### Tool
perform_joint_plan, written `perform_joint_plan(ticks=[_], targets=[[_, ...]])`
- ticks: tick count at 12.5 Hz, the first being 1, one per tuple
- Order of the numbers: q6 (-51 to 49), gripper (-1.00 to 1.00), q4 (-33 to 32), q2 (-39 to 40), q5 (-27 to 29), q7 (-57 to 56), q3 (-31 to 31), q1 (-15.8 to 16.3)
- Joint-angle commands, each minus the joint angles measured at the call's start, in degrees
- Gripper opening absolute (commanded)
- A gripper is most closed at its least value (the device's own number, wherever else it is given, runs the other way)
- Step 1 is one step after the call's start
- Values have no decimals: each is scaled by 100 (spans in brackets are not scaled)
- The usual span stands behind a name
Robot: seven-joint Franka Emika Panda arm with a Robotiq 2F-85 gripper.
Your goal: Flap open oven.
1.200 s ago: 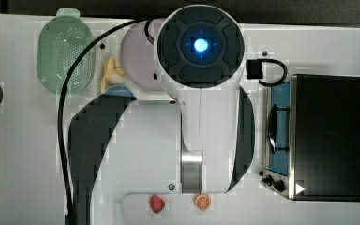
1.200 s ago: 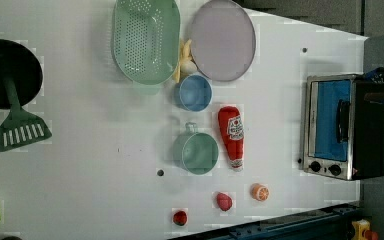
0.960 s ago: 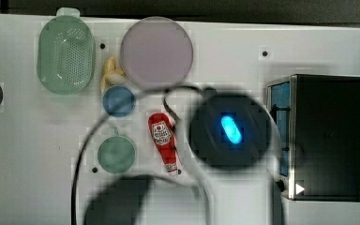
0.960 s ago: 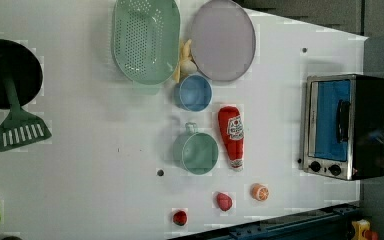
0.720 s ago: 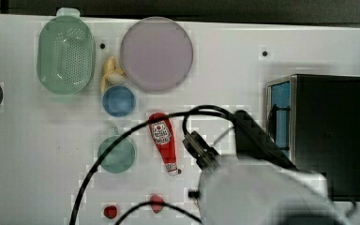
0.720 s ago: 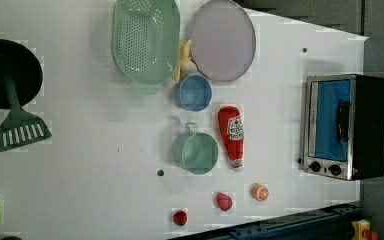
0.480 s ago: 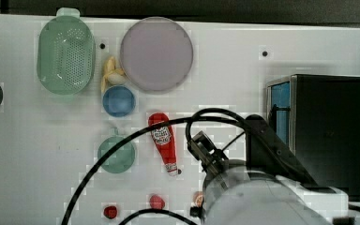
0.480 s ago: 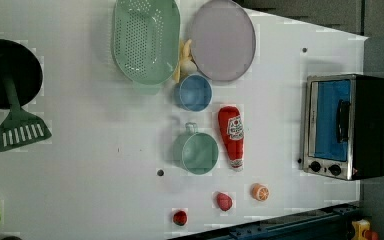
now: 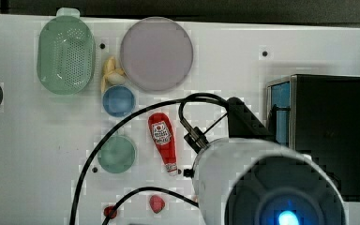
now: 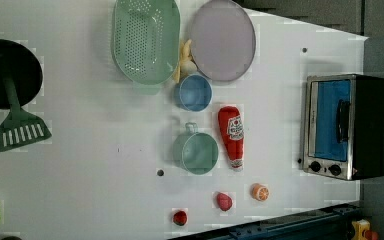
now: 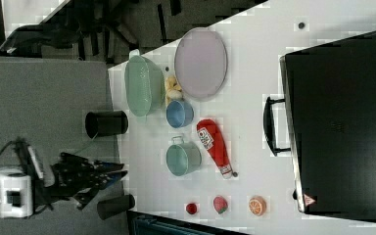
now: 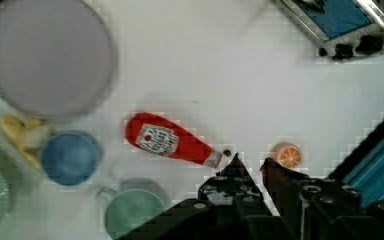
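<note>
Gripper (image 12: 251, 162) first, in the wrist view: two dark fingers pointing down at the white table (image 10: 80, 165), just a narrow slot of surface between them and nothing in the grip. Right past the fingertips lies the cap end of a red ketchup bottle (image 12: 167, 143), flat on its side. An orange slice toy (image 12: 287, 155) sits just beside the tips on the other side.

A little further out come the green cup (image 12: 130, 215) and the blue bowl (image 12: 70, 157). Next to the bowl is a banana (image 12: 22, 132), and beyond that the big lilac plate (image 12: 47, 57).

From the top view, the arm (image 9: 272, 187) looms over the table's lower right, its black cable looping across the middle. The green colander (image 9: 65, 54) is tucked into the top view's upper left corner of the surface.

Now the oven (image 10: 330, 120). It stands at the table's right edge in the left view, well apart from the bottle. The blue glass door faces the middle of the table and sits shut, flush in its silver frame. Its dark bar handle (image 10: 342, 121) is untouched, and the small black knobs (image 10: 325, 168) are at the end of the front nearer the left view's bottom edge.
</note>
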Motion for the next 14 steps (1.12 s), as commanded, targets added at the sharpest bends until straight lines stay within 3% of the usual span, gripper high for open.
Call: perform_joint_plan(ticks=[1, 8, 14], targets=[[52, -65, -179, 18, -37, -469, -100, -34], [1506, -65, -862, 238, -306, -3226, -744, -77], [2520, -65, -1433, 538, -496, -4934, -1418, -99]])
